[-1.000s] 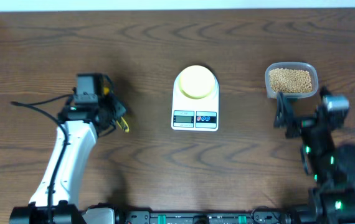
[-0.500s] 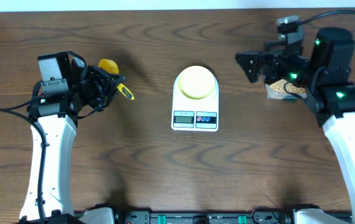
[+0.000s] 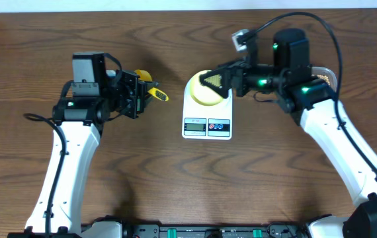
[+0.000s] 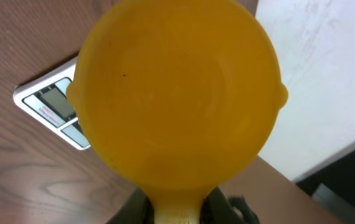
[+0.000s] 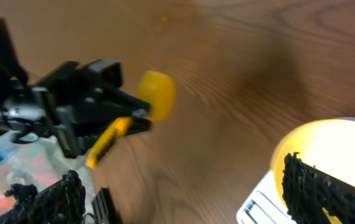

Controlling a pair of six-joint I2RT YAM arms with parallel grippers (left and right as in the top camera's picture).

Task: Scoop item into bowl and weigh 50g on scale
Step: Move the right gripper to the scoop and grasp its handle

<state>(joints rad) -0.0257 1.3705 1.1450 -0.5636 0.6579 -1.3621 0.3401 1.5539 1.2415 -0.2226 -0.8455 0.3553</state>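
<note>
Left of the white digital scale (image 3: 207, 118), our left hand (image 3: 135, 93) grips an empty yellow plastic scoop (image 4: 177, 93); right hand (image 3: 213, 80) open; nothing scooped yet.

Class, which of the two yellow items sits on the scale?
The pale bowl, resting on the scale; the brighter scoop is held by the left gripper.

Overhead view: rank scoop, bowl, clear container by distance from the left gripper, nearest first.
1. scoop: clamped in the left gripper, left side.
2. bowl: on the scale, centre.
3. clear container: far right, mostly hidden behind the right arm.
</note>
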